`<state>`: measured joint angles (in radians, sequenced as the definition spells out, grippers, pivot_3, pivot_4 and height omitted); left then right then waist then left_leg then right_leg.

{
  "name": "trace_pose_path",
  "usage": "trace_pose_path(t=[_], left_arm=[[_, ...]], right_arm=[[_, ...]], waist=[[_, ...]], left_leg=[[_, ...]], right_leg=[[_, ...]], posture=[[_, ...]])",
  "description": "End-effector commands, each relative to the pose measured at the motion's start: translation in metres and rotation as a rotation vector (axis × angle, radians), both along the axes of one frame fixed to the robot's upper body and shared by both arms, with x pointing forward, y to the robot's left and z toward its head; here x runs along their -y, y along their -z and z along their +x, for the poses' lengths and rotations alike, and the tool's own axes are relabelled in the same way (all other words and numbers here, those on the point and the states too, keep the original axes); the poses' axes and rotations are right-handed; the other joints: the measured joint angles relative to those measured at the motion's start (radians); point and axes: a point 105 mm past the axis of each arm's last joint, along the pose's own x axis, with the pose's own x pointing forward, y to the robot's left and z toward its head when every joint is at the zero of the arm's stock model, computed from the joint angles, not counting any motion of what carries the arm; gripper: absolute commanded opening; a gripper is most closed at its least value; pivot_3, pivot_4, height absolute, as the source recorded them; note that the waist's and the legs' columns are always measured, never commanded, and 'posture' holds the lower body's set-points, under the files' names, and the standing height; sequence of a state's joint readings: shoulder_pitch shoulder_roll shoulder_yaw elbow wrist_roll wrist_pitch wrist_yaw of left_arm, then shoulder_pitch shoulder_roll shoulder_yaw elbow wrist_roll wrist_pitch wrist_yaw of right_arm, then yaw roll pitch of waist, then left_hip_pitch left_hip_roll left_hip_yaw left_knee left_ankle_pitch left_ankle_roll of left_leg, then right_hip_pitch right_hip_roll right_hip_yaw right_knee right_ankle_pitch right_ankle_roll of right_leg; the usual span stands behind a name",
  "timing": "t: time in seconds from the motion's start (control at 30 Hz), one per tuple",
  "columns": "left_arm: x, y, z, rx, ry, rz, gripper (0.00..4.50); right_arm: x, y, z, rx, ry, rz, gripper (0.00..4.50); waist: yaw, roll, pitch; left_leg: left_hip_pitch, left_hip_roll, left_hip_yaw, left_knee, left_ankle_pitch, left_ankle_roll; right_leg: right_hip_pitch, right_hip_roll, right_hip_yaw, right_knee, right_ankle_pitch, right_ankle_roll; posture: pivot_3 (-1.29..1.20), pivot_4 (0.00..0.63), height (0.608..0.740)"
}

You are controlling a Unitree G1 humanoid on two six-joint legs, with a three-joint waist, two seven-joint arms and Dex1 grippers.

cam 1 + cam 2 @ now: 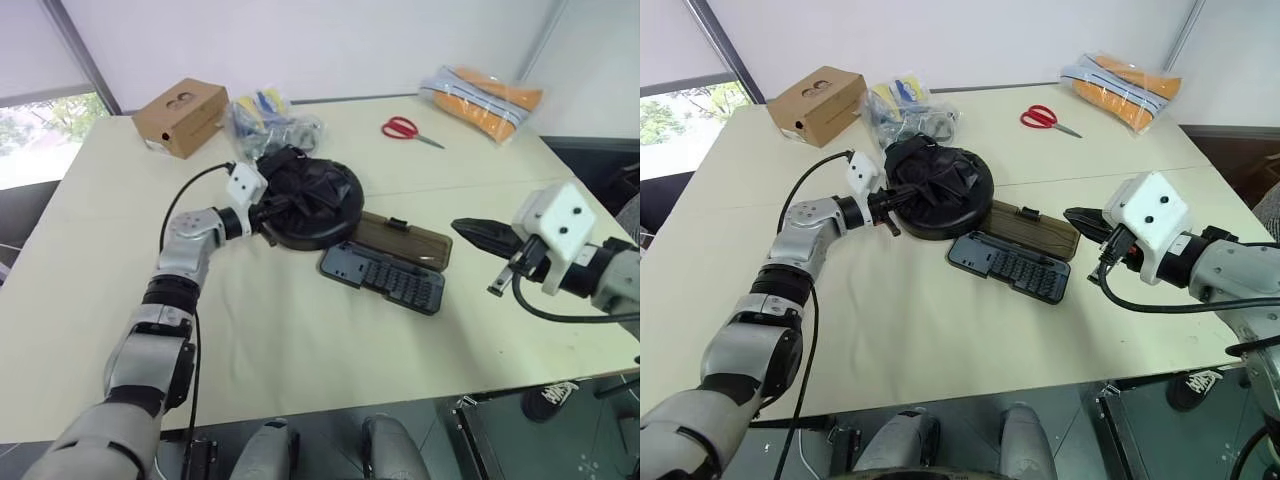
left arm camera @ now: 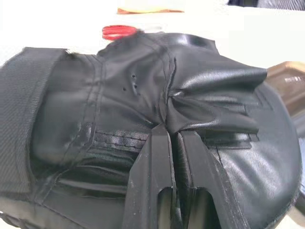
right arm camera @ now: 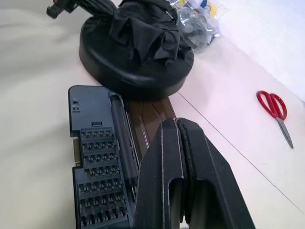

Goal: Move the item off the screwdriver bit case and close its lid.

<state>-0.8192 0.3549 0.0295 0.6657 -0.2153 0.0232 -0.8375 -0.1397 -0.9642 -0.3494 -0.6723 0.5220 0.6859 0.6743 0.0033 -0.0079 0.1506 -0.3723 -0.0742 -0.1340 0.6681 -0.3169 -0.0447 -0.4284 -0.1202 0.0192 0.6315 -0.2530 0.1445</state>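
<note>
Both arms level | left end effector [image 2: 172,138] pinching strap [image 2: 200,102]

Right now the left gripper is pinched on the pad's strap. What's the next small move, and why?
Probably lift the pad a little with the left gripper and drag it away from the case. Its fingers are shut on the wrinkled strap, yet the pad's edge overlaps one end of the open lid, so the lid can't swing over the bits. The right gripper hovers shut beside the case.
</note>
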Motion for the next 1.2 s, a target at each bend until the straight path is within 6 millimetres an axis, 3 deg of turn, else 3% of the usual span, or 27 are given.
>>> trace_pose_path(t=[0.03, 0.2, 0.47, 0.63, 0.8, 1.2], left_arm=[[-0.021, -0.055, -0.006, 0.168, -0.114, -0.117, 0.03], [-0.061, -0.081, -0.021, 0.26, -0.374, -0.172, 0.03], [-0.136, -0.083, -0.044, 0.322, -0.767, -0.098, 0.03], [-0.185, -0.07, -0.064, 0.302, -0.995, -0.037, 0.03], [-0.217, -0.051, -0.08, 0.256, -1.145, -0.023, 0.03], [-0.257, -0.005, -0.093, 0.134, -1.284, 0.058, 0.03]], right_arm=[[-0.007, -0.008, 0.0, 0.047, -0.03, -0.003, 0.0], [-0.015, -0.005, 0.005, 0.034, -0.075, 0.005, 0.0], [-0.03, -0.002, 0.018, 0.021, -0.168, 0.017, 0.0], [-0.038, 0.001, 0.026, 0.016, -0.221, 0.022, 0.0], [-0.043, 0.003, 0.031, 0.018, -0.252, 0.023, 0.0], [-0.042, 0.004, 0.029, 0.02, -0.244, 0.02, 0.0]], waist=[[-0.001, 0.0, 0.0], [-0.001, 0.0, 0.0], [0.004, 0.0, 0.0], [0.007, 0.0, 0.0], [0.01, 0.0, 0.0], [0.008, -0.001, 0.0]], left_leg=[[0.0, 0.0, 0.0, 0.0, 0.0, 0.0], [0.0, 0.0, -0.002, 0.0, 0.0, 0.0], [0.0, 0.0, -0.002, 0.0, 0.0, 0.0], [0.0, 0.0, -0.002, 0.0, 0.0, 0.0], [0.0, 0.0, -0.002, 0.0, 0.0, 0.0], [0.0, 0.0, -0.003, -0.001, 0.0, -0.001]], right_leg=[[0.0, 0.0, 0.0, 0.0, 0.0, 0.0], [-0.001, 0.0, 0.001, 0.0, 0.0, 0.0], [-0.001, 0.0, 0.001, 0.0, 0.0, 0.0], [-0.001, 0.0, 0.001, -0.001, 0.0, 0.0], [-0.001, 0.0, 0.001, -0.001, 0.0, 0.0], [-0.001, -0.001, 0.001, -0.001, 0.0, 0.0]], posture=[[0.0, 0.15, 0.74], [0.0, 0.15, 0.74], [0.0, 0.15, 0.74], [0.0, 0.15, 0.74], [0.0, 0.15, 0.74], [0.0, 0.15, 0.74]])
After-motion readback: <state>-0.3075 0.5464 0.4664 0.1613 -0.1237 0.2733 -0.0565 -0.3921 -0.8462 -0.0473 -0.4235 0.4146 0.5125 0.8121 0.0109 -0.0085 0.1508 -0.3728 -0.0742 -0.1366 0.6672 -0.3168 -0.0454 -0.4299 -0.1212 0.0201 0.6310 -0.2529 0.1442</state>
